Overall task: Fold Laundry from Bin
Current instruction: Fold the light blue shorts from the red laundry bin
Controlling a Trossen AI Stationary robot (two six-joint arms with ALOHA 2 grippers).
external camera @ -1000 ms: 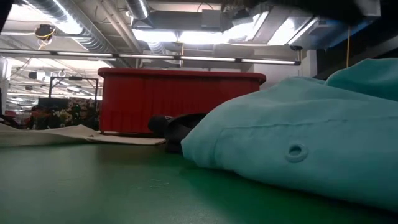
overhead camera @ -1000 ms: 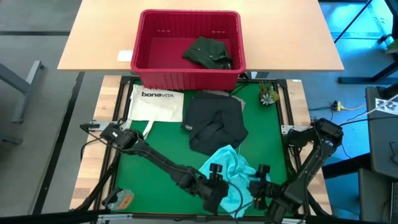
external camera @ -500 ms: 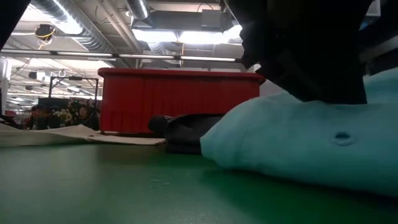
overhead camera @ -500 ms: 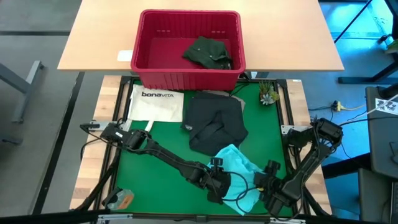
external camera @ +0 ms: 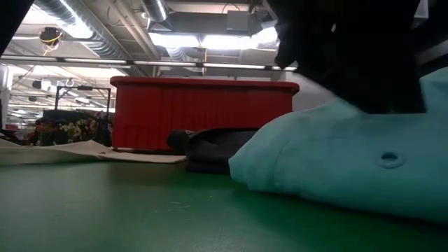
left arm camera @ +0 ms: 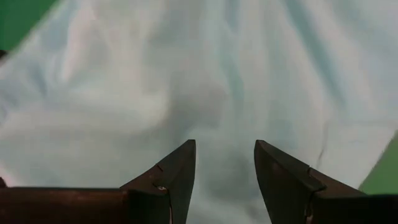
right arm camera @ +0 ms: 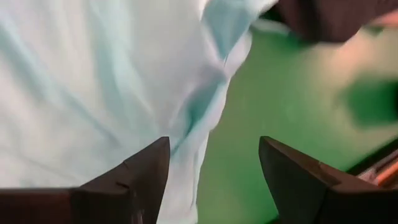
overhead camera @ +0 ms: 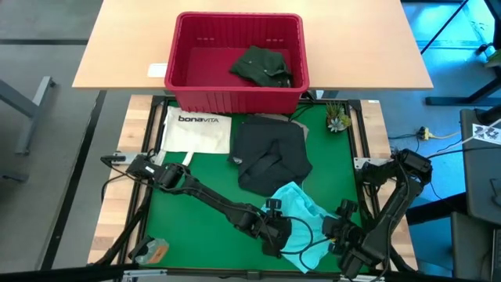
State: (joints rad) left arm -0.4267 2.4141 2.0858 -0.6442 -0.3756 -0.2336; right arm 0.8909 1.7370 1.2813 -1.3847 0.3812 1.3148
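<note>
At the worktop's near edge, the left gripper (overhead camera: 275, 235) and the right gripper (overhead camera: 342, 235) flank a crumpled light turquoise garment (overhead camera: 301, 210), fingers parted above the cloth and grasping nothing. Mid-worktop lies a dark grey garment (overhead camera: 270, 155). Past the far edge, the red bin (overhead camera: 237, 98) holds a dark green garment (overhead camera: 262, 66).

Turquoise garment (external camera: 350, 168) fills the right foreground, red bin (external camera: 203, 112) standing behind it
</note>
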